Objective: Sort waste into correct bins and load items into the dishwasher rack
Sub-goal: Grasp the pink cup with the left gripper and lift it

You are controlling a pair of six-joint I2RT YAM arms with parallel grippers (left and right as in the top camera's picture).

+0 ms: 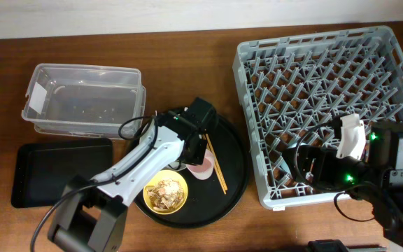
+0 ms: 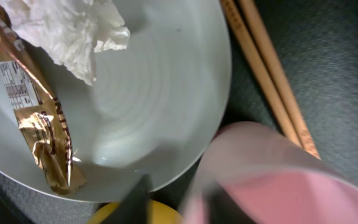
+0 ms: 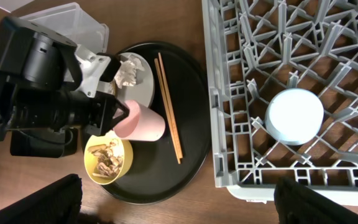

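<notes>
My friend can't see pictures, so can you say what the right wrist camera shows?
A small light-blue cup sits upside down in the large grey plastic dishwasher rack. Left of it, a round black tray holds a small pink cup at the left gripper, a small yellow bowl of food scraps, wooden chopsticks and a grey plate.

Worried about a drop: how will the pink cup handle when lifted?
The pink cup looks small and thin-walled, so probably light and stiff. The left pincer seems to pinch only its rim, so it may swing. Its smooth round side would likely roll if released.
</notes>
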